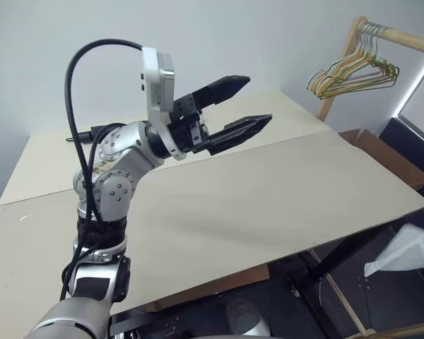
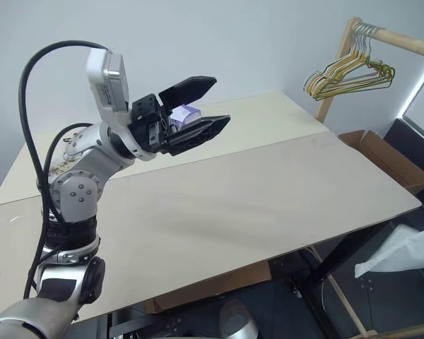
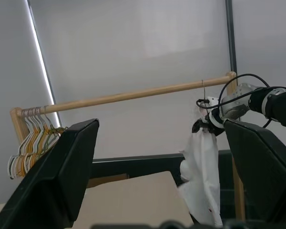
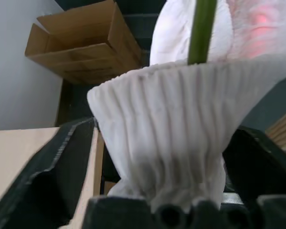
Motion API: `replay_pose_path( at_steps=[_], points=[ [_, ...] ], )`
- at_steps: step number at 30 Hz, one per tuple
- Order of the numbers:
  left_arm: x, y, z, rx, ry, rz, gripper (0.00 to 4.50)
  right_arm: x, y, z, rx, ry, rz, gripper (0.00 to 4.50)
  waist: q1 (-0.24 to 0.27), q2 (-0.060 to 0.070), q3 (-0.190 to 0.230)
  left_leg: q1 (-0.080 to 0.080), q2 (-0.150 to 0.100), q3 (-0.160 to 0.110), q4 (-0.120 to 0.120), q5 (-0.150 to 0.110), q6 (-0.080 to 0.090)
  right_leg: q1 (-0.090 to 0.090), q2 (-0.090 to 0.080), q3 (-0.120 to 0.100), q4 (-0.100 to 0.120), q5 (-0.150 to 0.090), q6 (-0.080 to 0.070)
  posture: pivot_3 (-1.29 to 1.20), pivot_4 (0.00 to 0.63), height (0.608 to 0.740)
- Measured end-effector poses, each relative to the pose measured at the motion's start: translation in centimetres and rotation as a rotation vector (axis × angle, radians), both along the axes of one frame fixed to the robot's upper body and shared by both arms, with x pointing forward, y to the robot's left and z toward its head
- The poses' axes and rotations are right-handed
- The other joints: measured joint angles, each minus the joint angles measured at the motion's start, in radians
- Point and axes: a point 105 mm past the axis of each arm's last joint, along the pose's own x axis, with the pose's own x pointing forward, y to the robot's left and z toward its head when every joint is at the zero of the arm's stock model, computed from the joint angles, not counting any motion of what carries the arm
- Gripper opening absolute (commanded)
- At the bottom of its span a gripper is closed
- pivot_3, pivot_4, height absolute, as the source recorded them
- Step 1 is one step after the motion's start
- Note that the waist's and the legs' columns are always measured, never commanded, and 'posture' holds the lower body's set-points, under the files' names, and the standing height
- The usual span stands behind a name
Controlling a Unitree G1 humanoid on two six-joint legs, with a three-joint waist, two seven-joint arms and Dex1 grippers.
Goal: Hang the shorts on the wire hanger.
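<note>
Shorts (image 3: 201,176) soft, limp; hang from wire hanger (image 4: 201,29) on rod (image 3: 133,95); take hold at gathered waistband. Right gripper (image 4: 157,157) spread wide around waistband, no grip; left gripper (image 1: 237,106) spread wide, empty.

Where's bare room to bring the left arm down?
The tabletop is bare from the left gripper across to its far corner near the cardboard box. It is crowded by the wooden rail: the bunch of hangers at one end, the shorts and right gripper at the other.
</note>
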Motion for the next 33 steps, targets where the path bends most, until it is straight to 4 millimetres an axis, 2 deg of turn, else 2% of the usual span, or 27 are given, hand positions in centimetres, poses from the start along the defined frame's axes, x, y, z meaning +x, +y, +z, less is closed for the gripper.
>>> replay_pose_path(
  at_steps=[3,8,12,17,20,24,27,33],
  points=[
    [0.0,0.0,0.0,0.001,-0.001,0.001,4.5,-0.5,-0.4,0.1,-0.056,0.065,0.0,4.48,0.0,0.001,0.0,0.0,0.0,0.0,0.0,0.0,0.0,0.0,0.0,0.0,0.0,0.0,0.0,-0.57,0.0,0.74],
    [0.0,0.0,0.0,0.003,-0.001,-0.001,4.5,-1.1,-1.4,1.5,-0.191,0.152,-0.02,4.48,-0.005,0.003,-0.002,0.001,0.0,0.0,0.0,0.0,0.0,0.0,0.0,0.0,0.0,0.0,0.0,-0.57,0.0,0.74],
    [0.1,0.1,-0.1,0.004,0.005,-0.006,4.5,-1.0,-1.8,2.5,-0.281,0.188,-0.031,4.48,-0.017,0.003,-0.002,0.004,0.0,0.0,0.0,0.0,0.0,0.0,0.0,0.0,0.0,0.0,0.0,-0.58,0.0,0.74],
    [0.2,0.1,-0.2,0.008,0.011,-0.016,4.5,-1.0,-1.9,2.3,-0.348,0.243,-0.036,4.48,-0.026,0.003,-0.002,0.006,0.0,0.001,0.0,0.0,0.0,0.001,-0.001,0.001,0.0,0.0,0.0,-0.59,0.0,0.74],
    [0.2,0.0,-0.2,0.01,0.007,-0.024,4.5,-1.0,-2.0,3.4,-0.423,0.246,-0.041,4.48,-0.027,0.004,-0.002,0.007,0.0,0.001,0.0,0.0,0.0,0.002,-0.001,0.002,0.0,0.0,0.001,-0.59,0.0,0.74],
    [0.2,-0.1,-0.2,0.011,0.011,-0.03,4.5,-0.7,-1.6,4.8,-0.524,0.225,-0.036,4.48,-0.031,0.004,-0.003,0.007,0.001,0.001,0.001,0.0,0.0,0.001,-0.001,0.002,0.0,0.001,0.002,-0.6,0.0,0.74],
    [0.2,-0.1,-0.3,0.013,0.011,-0.036,4.5,-0.6,-1.1,4.9,-0.571,0.217,-0.028,4.48,-0.037,0.005,-0.003,0.007,0.0,0.001,0.002,0.0,0.001,0.001,-0.001,0.003,0.0,0.001,0.003,-0.6,0.0,0.74],
    [0.2,-0.1,-0.3,0.014,0.013,-0.044,4.5,-0.2,1.2,5.2,-0.729,0.192,-0.002,4.48,-0.049,0.006,-0.004,0.007,0.001,0.001,0.002,0.0,0.001,0.0,-0.001,0.005,0.002,0.002,0.004,-0.6,0.0,0.74]
  ],
)
